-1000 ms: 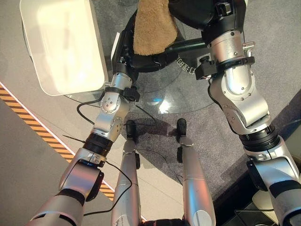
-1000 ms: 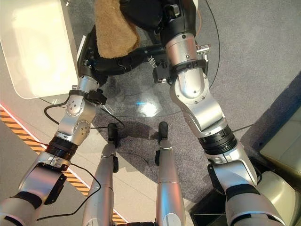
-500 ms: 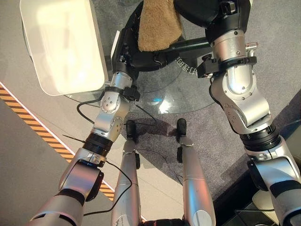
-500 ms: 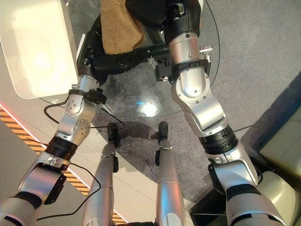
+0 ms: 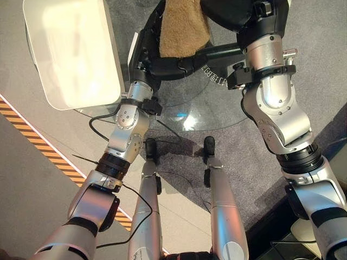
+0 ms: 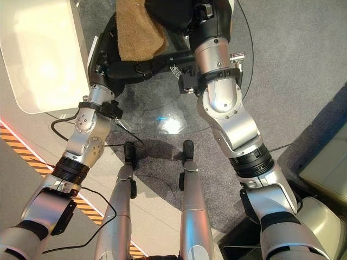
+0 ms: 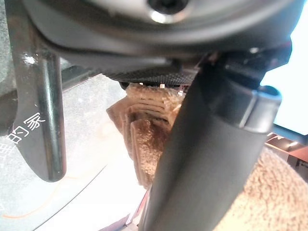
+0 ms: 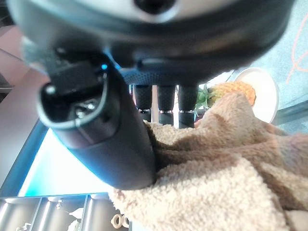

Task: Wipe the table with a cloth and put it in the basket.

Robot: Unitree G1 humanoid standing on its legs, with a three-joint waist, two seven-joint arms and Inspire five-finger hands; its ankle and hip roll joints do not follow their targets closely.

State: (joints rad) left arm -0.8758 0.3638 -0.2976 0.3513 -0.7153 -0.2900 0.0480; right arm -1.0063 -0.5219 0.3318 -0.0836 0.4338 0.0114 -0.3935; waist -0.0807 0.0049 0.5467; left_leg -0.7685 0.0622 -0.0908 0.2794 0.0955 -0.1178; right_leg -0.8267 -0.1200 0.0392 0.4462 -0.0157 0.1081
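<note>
A brown fluffy cloth (image 5: 183, 27) hangs over the far part of the round glass table (image 5: 200, 108). My right hand (image 5: 233, 11) reaches in from the right and holds it. In the right wrist view the cloth (image 8: 216, 159) is pinched between the thumb (image 8: 110, 139) and the fingers (image 8: 163, 101). My left hand (image 5: 145, 51) sits just left of the cloth, beside the white basket (image 5: 111, 54). Its thumb (image 7: 202, 159) and a finger (image 7: 45, 120) are straight, with the cloth (image 7: 149, 139) showing between them and lying against the thumb.
The white basket stands on the table's left side. A white plate with a pineapple-like thing (image 8: 240, 89) shows past the right hand. Orange and black striped tape (image 5: 32, 135) runs across the floor at the left. Grey carpet surrounds the table.
The right hand has carried the cloth a little farther away and to the right. The left hand has moved slightly up, closer to the cloth.
</note>
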